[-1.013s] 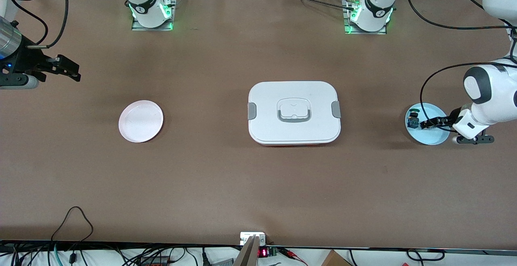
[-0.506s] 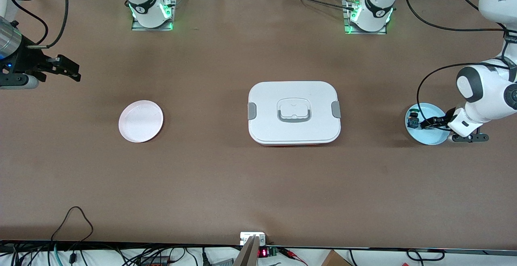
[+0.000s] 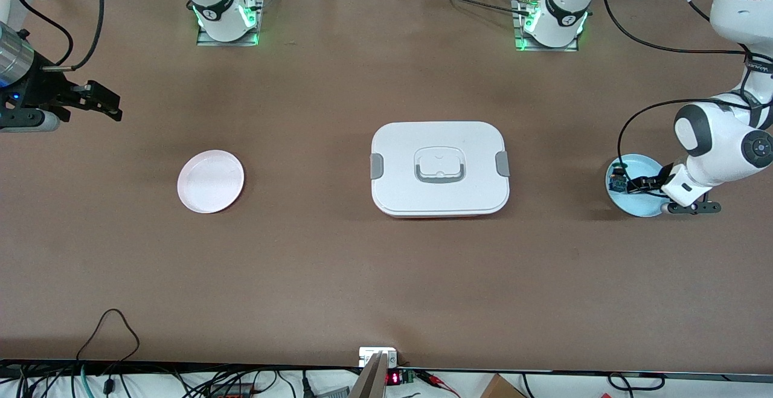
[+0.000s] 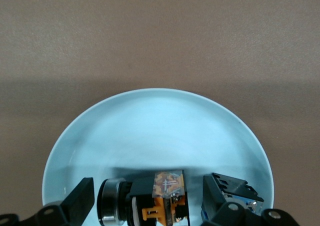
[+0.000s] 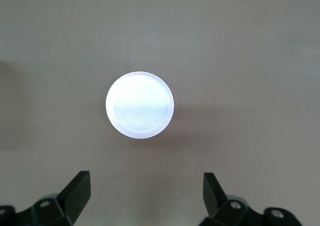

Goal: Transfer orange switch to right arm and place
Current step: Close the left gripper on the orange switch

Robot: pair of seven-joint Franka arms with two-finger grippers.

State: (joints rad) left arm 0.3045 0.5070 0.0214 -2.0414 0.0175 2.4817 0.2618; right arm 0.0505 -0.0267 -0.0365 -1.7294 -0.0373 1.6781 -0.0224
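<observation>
Lowering since earlier: left pincer (image 4: 148, 202) wide, straddling orange switch (image 4: 150, 201) in blue dish (image 4: 150, 126); right pincer (image 5: 145, 193) wide, empty.

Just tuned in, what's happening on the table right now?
The left gripper is down in the light blue plate at the left arm's end of the table, its open fingers straddling the orange switch, not yet closed on it. A blue switch lies beside it in the same plate. The right gripper waits open in the air, looking down at the empty pink plate. A closed white box sits mid-table between the plates.
</observation>
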